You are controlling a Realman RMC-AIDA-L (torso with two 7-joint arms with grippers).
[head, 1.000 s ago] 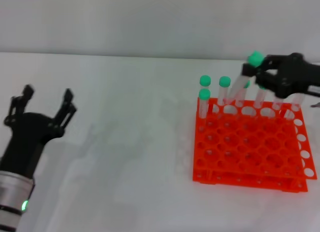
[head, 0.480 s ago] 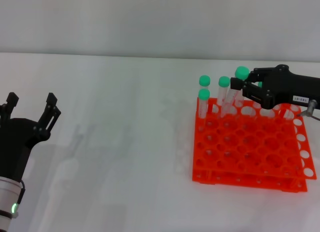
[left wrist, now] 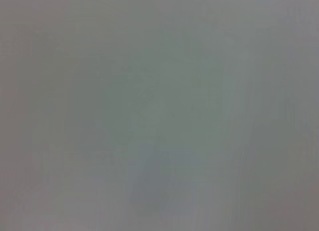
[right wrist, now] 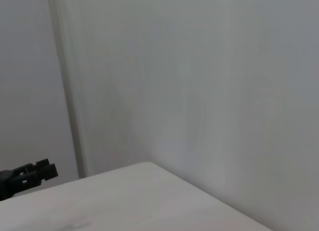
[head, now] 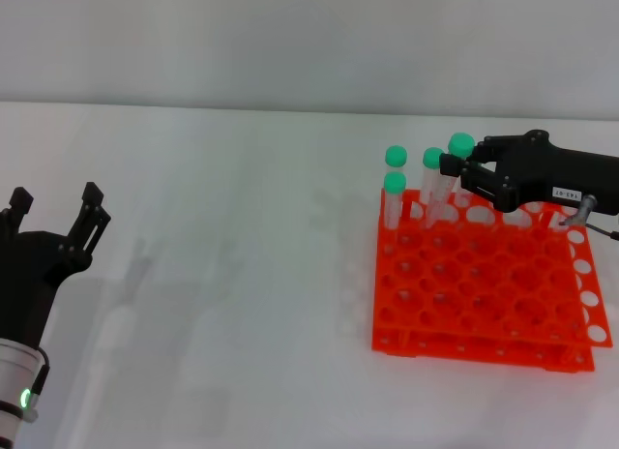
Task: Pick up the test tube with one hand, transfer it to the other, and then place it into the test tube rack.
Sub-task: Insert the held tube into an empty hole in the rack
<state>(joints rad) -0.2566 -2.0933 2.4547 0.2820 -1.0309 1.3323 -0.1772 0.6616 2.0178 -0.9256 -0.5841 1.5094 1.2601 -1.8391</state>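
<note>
The right claw was clamped on the test tube (green cap up) over the back row of the test tube rack, while the left claw hung spread wide above the white counter.

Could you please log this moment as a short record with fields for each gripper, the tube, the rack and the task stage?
right gripper: at the rack's far row, shut on the test tube
test tube: green cap up, lower end at the far-row holes
test tube rack: orange-red, on the white table
other tubes: several green-capped, standing at the rack's far-left corner and along its far row
left gripper: open, holding nothing, near the table's left edge
stage: handover done, tube going into the rack, not released
</note>
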